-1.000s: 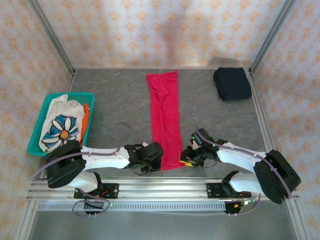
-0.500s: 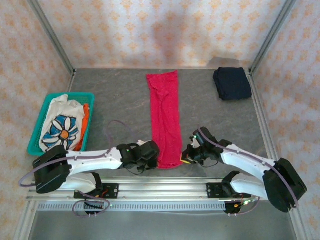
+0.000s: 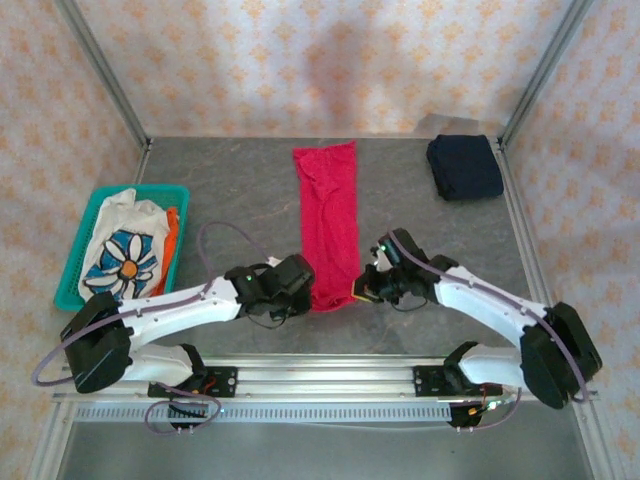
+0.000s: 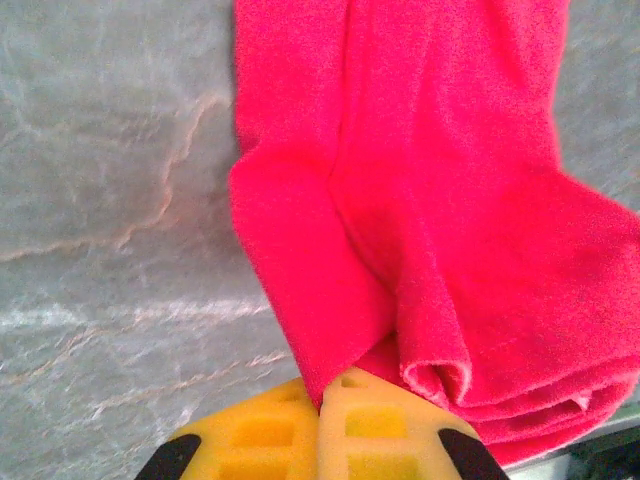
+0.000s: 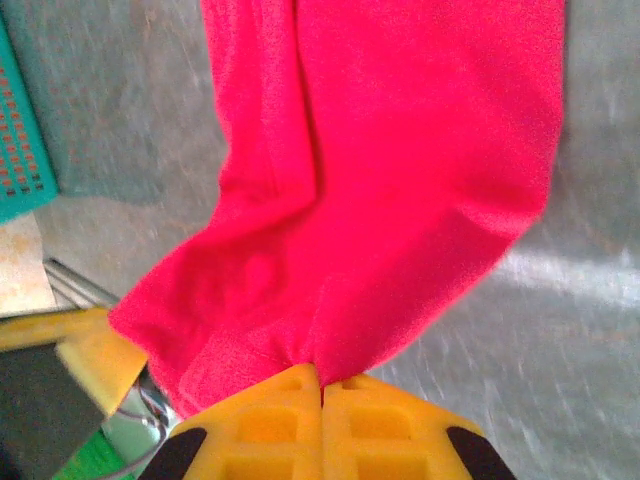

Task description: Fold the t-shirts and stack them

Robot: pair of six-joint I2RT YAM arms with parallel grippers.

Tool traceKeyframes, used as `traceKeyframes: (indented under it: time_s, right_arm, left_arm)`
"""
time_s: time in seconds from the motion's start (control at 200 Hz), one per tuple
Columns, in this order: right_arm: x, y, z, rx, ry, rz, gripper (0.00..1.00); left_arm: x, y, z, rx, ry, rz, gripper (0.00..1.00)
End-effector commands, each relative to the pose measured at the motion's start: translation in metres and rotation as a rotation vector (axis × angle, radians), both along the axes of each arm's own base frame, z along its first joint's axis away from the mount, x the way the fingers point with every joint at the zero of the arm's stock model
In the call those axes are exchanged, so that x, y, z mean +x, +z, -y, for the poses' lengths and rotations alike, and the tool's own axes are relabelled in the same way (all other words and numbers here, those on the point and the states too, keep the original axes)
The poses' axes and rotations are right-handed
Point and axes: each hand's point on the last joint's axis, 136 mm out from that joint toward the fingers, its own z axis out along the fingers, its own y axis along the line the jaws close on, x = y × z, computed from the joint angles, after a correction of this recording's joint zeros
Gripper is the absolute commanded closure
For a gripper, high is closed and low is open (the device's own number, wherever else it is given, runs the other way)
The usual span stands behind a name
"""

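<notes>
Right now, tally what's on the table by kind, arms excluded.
T-shirts: 3 (red t-shirt, navy t-shirt, white flower-print t-shirt)
Baskets: 1 (teal basket)
Total: 4
Orange cloth in the basket left uncounted: cannot tell if separate.

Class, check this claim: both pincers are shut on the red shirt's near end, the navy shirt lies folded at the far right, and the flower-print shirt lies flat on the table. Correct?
Not quite. The flower-print shirt lies in the teal basket, not flat on the table, as the top external view shows. The rest holds.
</notes>
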Motion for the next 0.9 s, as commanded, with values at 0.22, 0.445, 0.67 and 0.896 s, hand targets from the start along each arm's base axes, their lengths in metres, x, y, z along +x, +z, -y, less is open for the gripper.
traceKeyframes:
  time_s: [0.22,0.445,0.67,0.896]
  right_arm:
    - [0.084,0.015,-0.003,-0.028,0.008,0.162,1.00]
    - [0.138,0.015,0.003,-0.073,-0.026,0.232,1.00]
    - [0.172,0.013,0.002,-0.087,-0.042,0.258,1.00]
    - [0.200,0.017,0.010,-0.079,-0.093,0.289,1.00]
  left_arm:
    - [0.075,0.034,-0.016,0.107,0.011,0.123,1.00]
    - [0.128,0.044,-0.024,0.168,-0.020,0.143,1.00]
    - [0.166,0.047,-0.028,0.223,-0.030,0.156,1.00]
    - [0.191,0.041,-0.031,0.257,-0.033,0.149,1.00]
